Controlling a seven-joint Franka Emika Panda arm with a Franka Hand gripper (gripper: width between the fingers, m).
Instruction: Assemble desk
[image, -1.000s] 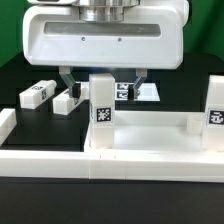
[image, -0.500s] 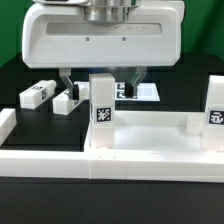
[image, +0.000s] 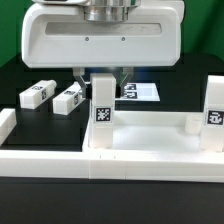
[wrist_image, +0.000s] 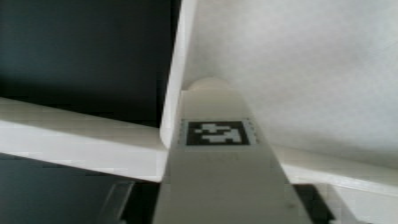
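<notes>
The gripper (image: 102, 84), wide apart a moment ago, now clamps the upright white rectangular plastic leg block (image: 102, 100), apparently securing it for the next assembly move.

The end effector (image: 101, 78) grips the middle upright leg block (image: 102, 110) near its top.

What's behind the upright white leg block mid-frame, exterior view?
Behind the tagged white upright leg block: the flat white marker board, partly showing on the exterior view's right. Its remainder is covered.
</notes>
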